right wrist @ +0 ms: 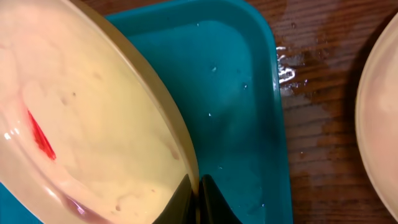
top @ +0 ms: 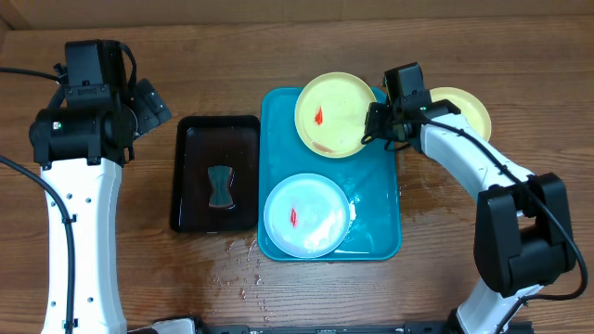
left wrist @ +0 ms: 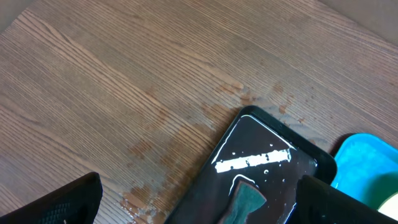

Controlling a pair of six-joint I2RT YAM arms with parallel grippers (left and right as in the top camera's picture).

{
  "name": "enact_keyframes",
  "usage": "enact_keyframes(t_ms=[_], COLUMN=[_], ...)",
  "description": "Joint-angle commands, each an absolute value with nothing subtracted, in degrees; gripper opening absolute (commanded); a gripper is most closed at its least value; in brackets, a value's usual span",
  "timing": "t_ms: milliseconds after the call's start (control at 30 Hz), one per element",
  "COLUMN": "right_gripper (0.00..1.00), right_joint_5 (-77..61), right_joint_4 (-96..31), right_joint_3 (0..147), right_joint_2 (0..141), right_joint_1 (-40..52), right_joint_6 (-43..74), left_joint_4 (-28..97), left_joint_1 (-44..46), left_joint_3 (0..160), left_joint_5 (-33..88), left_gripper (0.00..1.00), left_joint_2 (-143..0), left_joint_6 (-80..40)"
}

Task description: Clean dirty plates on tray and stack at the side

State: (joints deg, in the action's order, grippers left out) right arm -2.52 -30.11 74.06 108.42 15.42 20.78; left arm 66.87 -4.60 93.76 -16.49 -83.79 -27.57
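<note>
Right gripper (top: 376, 125) is clamping only the thin rim of the smeared yellow plate (top: 336, 113), risking a slip onto the teal tray (top: 380, 232); left gripper (top: 158, 104) is hanging open.

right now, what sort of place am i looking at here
Probably a robotics lab bench staged for dishwashing, not a real kitchen: a wooden table, the right gripper pinching a red-smeared yellow plate over a teal tray, and a wet black tray holding a sponge.
</note>
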Motion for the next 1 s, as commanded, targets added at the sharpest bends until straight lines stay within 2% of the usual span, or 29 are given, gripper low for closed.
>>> enact_keyframes(t_ms=[0, 300, 367, 533, 733, 867, 967], right_gripper=[0.05, 0.05, 0.11, 0.15, 0.28, 0.29, 0.30], right_joint_5=[-2.2, -3.0, -3.1, -3.1, -3.0, -3.0, -3.0], right_joint_4=[-29.2, -28.0, -27.6, -27.5, -26.0, -24.6, -29.5], right_joint_3=[72.6, 72.4, 72.4, 72.4, 72.4, 73.5, 78.1], right_joint_2=[107.5, 107.5, 107.5, 107.5, 107.5, 107.5, 107.5], right_joint_1=[15.8, 15.8, 15.8, 15.8, 15.8, 15.6, 14.8], right_joint_6=[21.3, 19.0, 19.1, 19.1, 18.7, 16.4, 16.3], left_joint_4=[66.9, 66.9, 66.9, 66.9, 66.9, 66.9, 66.9], left_joint_1=[-4.6, -4.6, -4.6, -4.6, -4.6, -4.6, -4.6], left_joint_3=[94.2, 94.2, 94.2, 94.2, 94.2, 94.2, 94.2], left_joint_5=[-16.5, -16.5, -16.5, -16.5, -16.5, -16.5, -16.5], left_gripper=[1.00, 1.00, 1.00, 1.00, 1.00, 1.00, 1.00], left_joint_2=[-84.0, -84.0, -84.0, -84.0, -84.0, -84.0, -84.0], left_joint_6=[-28.8, -28.8, -28.8, -28.8, -28.8, -28.8, -28.8])
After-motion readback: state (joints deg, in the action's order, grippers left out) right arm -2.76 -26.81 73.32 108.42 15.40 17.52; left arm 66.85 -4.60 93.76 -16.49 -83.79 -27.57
